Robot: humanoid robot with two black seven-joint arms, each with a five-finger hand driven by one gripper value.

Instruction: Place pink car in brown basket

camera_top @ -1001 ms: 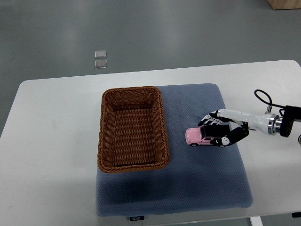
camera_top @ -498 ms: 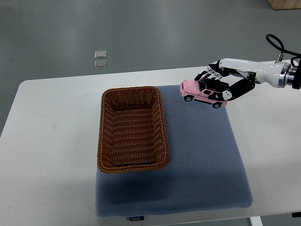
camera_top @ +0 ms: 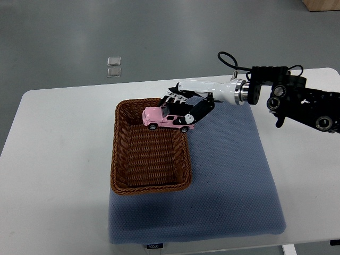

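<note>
I see my right hand point(camera_top: 183, 106), white with black fingers, closed around the one small pink toy car point(camera_top: 162, 118); the car juts out at the hand's nine o'clock side. It hangs over the far right corner of the single brown woven rectangular basket point(camera_top: 119, 159), near the rim at the basket's one o'clock. The basket sits on one blue-grey padded mat point(camera_top: 234, 180) on the white table point(camera_top: 53, 159).
</note>
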